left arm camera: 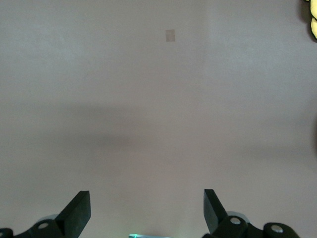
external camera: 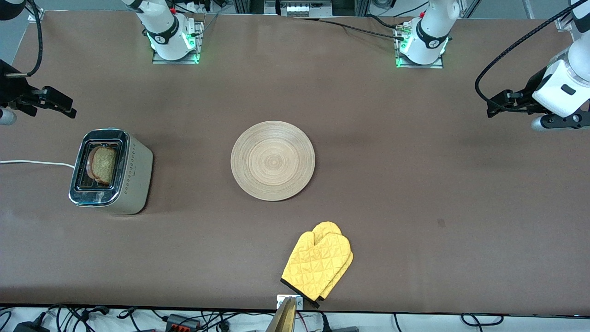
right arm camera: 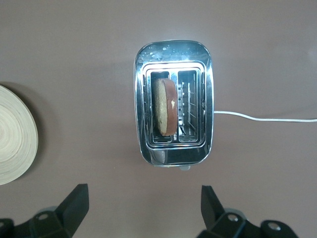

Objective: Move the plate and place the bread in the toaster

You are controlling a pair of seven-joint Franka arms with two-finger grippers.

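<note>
1. Sitting upright in one slot of the toaster (external camera: 110,171), the bread (external camera: 102,164) showed at the middle left of the front frame; the right wrist view looked straight down on the same slice (right arm camera: 165,107) and showed the neighbouring slot holding only its wire rack.
2. Only the right wrist view showed the full chrome top of the toaster (right arm camera: 173,103) with its white cord (right arm camera: 262,118) running to the frame's right edge.
3. The plate (external camera: 273,160) lay bare at the centre of the front frame, on the brown table (external camera: 415,184); the right wrist view caught only part of it (right arm camera: 15,134) at its left edge.
4. A yellow oven mitt (external camera: 318,265) lay at the lower centre of the front frame; the left wrist view caught just a sliver of it (left arm camera: 312,20) at its upper right corner.
5. The right claw (right arm camera: 143,210) hung wide, holding nothing, over the table beside the toaster.
6. The left claw (left arm camera: 147,210) hung equally wide and empty over bare table, at the right edge of the front frame, where its arm waited.
</note>
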